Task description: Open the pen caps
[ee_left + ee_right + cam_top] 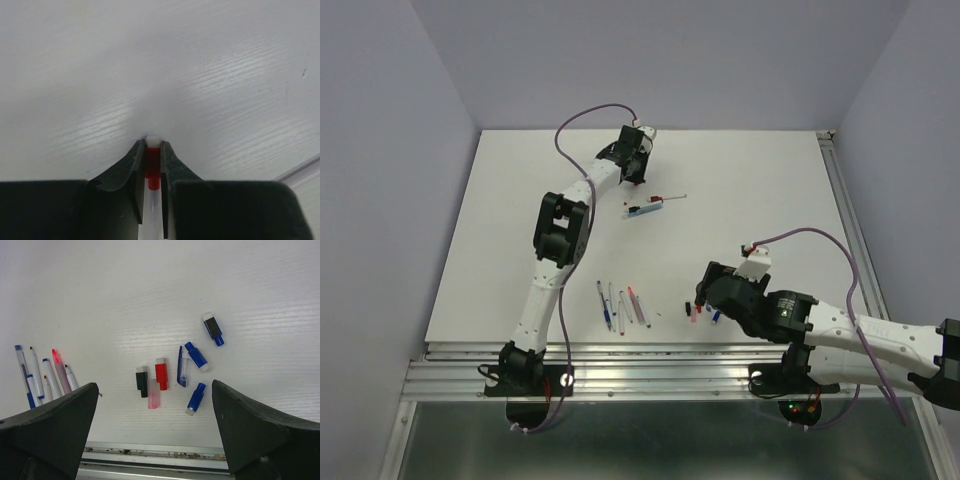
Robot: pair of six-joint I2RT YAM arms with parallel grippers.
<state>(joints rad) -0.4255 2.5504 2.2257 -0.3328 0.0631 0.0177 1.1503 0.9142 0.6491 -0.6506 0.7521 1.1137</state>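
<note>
White table (770, 180), lavender walls. left gripper (152, 144) is out at the far end, jaws pinched nearly together on a red cap (153, 167) with a white end plug. The pale barrel (153, 210) runs back between the fingers toward the wrist, so the long axis is in line with the gripper, cap end pointing away from it. By my read the cap is on, not pulled yet. right gripper (154, 386) is spread wide, holding nothing, over the loose caps (161, 373) (black, red, pink, several blue) at the near edge, with bare-tipped pens (47, 377) in a row beside them. It's well apart from left's pen. Pulling that cap likely needs a second hold on the barrel, so right would have to cross most of the table. Two more pens lie mid-table, nearer left; cap state too small to tell.
</note>
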